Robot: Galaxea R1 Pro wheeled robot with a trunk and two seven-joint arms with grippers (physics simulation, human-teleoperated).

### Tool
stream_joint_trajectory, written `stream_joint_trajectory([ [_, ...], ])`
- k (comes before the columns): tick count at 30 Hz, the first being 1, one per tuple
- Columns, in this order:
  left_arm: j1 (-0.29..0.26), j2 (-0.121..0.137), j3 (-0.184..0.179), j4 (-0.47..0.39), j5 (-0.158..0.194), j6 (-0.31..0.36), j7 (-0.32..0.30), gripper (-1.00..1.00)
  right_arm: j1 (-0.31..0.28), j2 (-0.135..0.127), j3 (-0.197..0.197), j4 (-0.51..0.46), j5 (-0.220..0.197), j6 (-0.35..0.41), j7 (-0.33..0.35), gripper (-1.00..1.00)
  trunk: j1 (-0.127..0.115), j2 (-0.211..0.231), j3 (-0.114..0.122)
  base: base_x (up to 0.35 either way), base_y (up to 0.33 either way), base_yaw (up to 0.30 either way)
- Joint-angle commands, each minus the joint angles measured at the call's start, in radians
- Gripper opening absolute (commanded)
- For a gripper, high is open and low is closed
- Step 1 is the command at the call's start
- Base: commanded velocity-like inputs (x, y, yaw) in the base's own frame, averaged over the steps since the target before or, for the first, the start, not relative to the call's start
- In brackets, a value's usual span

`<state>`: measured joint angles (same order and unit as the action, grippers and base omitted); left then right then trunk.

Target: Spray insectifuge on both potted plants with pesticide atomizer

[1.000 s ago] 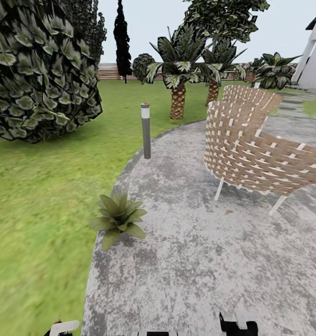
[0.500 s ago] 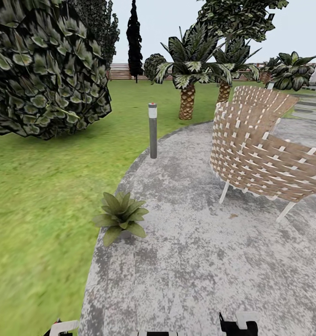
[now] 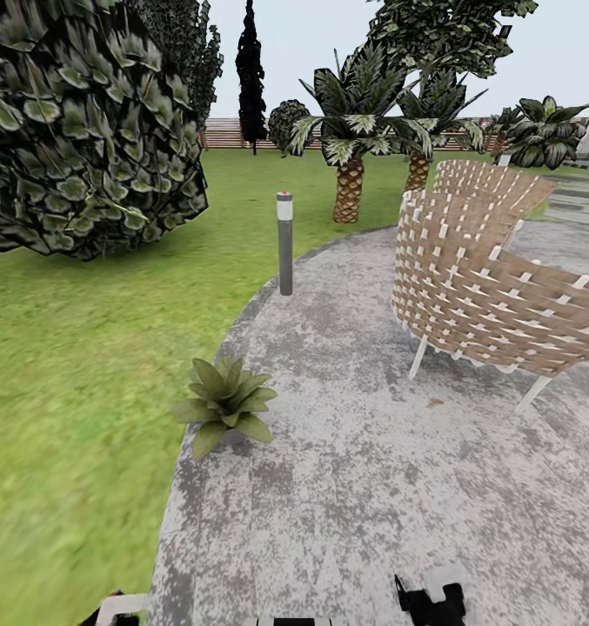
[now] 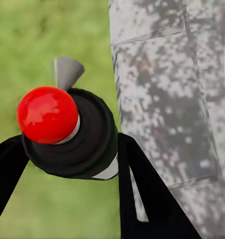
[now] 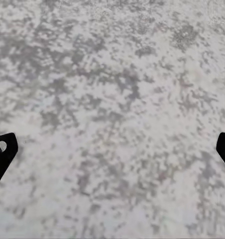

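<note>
We hold the pesticide atomizer (image 4: pixel 67 132) clamped between the left gripper (image 4: pixel 67 149) fingers, our right gripper (image 5: pixel 112 149) spread empty over the patio (image 3: pixel 398 487), and the potted plant (image 3: pixel 224 404) lies ahead, on the left arm's side.

right tool (image 3: pixel 429 602) shifted slightly left and up, view steady since half-second

Residential garden, outdoors under open sky. Green lawn (image 3: pixel 76 365) bordering a round grey mottled paved patio (image 3: pixel 372 469). Woven wicker chairs (image 3: pixel 490 291) on the paving, a bollard light (image 3: pixel 284 243) at its edge. Palm trees (image 3: pixel 351 130), a dark round bush (image 3: pixel 76 122), slatted wooden fence (image 3: pixel 229 133) behind.
</note>
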<state>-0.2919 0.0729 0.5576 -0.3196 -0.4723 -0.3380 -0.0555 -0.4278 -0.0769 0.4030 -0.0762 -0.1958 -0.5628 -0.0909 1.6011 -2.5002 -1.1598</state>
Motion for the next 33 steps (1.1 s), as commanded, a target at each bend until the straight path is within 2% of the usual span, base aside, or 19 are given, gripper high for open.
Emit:
stream_joint_trajectory([
  [1,-0.003,0.001,0.006,-0.003,-0.016,-0.002,-0.054,-1.00,-0.001,-0.004,0.042,-0.045,0.041,0.006,-0.003,1.00,0.000,0.000,-0.001,0.000,0.000,0.000],
  [3,-0.013,0.007,-0.012,-0.018,-0.054,0.001,-0.136,-1.00,-0.001,-0.008,0.066,-0.117,0.102,0.038,-0.003,1.00,0.000,0.000,-0.001,0.000,0.000,0.000],
  [5,-0.049,0.021,-0.050,-0.044,-0.143,0.011,-0.259,-1.00,-0.001,-0.010,0.078,-0.202,0.178,0.119,0.005,1.00,0.000,0.000,-0.001,0.000,0.000,0.000],
  [6,-0.076,0.027,-0.067,-0.053,-0.200,0.019,-0.339,-1.00,-0.001,-0.010,0.080,-0.250,0.230,0.172,0.038,1.00,0.000,0.000,-0.001,0.000,0.000,0.000],
  [7,-0.096,0.030,-0.074,-0.056,-0.233,0.022,-0.393,-1.00,-0.002,-0.010,0.081,-0.278,0.264,0.203,0.078,1.00,0.000,0.000,-0.001,0.000,0.000,0.000],
  [8,-0.124,0.033,-0.080,-0.060,-0.277,0.026,-0.468,-1.00,-0.007,-0.010,0.082,-0.316,0.306,0.239,0.157,1.00,0.000,0.000,-0.001,0.000,0.000,0.000],
  [9,-0.143,0.036,-0.083,-0.063,-0.304,0.028,-0.513,-1.00,-0.014,-0.010,0.082,-0.337,0.323,0.257,0.215,1.00,0.000,0.000,-0.001,0.000,0.000,0.000],
  [11,-0.193,0.053,-0.085,-0.067,-0.366,0.036,-0.627,-1.00,-0.051,-0.010,0.082,-0.374,0.344,0.291,0.347,1.00,0.000,0.000,-0.001,0.000,0.000,0.000],
  [13,-0.233,0.066,-0.086,-0.069,-0.413,0.062,-0.737,-1.00,-0.089,-0.009,0.082,-0.391,0.350,0.314,0.430,1.00,0.000,0.000,-0.001,0.000,0.000,0.000],
  [14,-0.264,0.070,-0.086,-0.077,-0.445,0.092,-0.829,-1.00,-0.121,-0.008,0.082,-0.404,0.352,0.337,0.497,1.00,0.000,0.000,-0.001,0.000,0.000,0.000],
  [16,-0.314,0.065,-0.089,-0.136,-0.510,0.136,-0.986,-1.00,-0.170,-0.008,0.082,-0.446,0.355,0.394,0.661,1.00,0.000,0.000,-0.001,0.000,0.000,0.000],
  [18,-0.337,0.056,-0.101,-0.200,-0.562,0.159,-1.074,-1.00,-0.186,-0.008,0.083,-0.496,0.356,0.423,0.751,1.00,0.000,0.000,-0.001,0.000,0.000,0.000],
  [19,-0.348,0.049,-0.113,-0.238,-0.579,0.195,-1.142,-1.00,-0.190,-0.008,0.083,-0.523,0.355,0.430,0.777,1.00,0.000,0.000,-0.001,0.000,0.000,0.000],
  [20,-0.350,0.045,-0.120,-0.246,-0.583,0.207,-1.164,-1.00,-0.191,-0.008,0.083,-0.527,0.355,0.431,0.782,1.00,0.000,0.000,-0.001,0.000,0.000,0.000],
  [21,-0.353,0.041,-0.161,-0.258,-0.589,0.230,-1.193,-1.00,-0.192,-0.001,0.083,-0.537,0.353,0.432,0.789,1.00,0.000,0.000,-0.001,0.000,0.000,0.000],
  [25,-0.345,0.040,-0.180,-0.260,-0.591,0.233,-1.197,-1.00,-0.192,0.015,0.088,-0.587,0.352,0.434,0.791,1.00,0.000,0.000,-0.001,0.000,0.000,0.000],
  [26,-0.344,0.040,-0.181,-0.260,-0.591,0.233,-1.197,-1.00,-0.192,0.020,0.089,-0.593,0.352,0.434,0.791,-1.00,0.000,0.000,-0.001,0.000,0.000,0.000],
  [31,-0.343,0.038,-0.224,-0.260,-0.590,0.233,-1.197,-1.00,-0.192,0.041,0.090,-0.602,0.352,0.434,0.792,-1.00,0.000,0.000,-0.001,0.000,0.000,0.000],
  [33,-0.345,0.023,-0.238,-0.261,-0.590,0.232,-1.196,-1.00,-0.192,0.059,0.096,-0.601,0.352,0.434,0.792,-1.00,0.000,0.000,-0.001,0.000,0.000,0.000],
])
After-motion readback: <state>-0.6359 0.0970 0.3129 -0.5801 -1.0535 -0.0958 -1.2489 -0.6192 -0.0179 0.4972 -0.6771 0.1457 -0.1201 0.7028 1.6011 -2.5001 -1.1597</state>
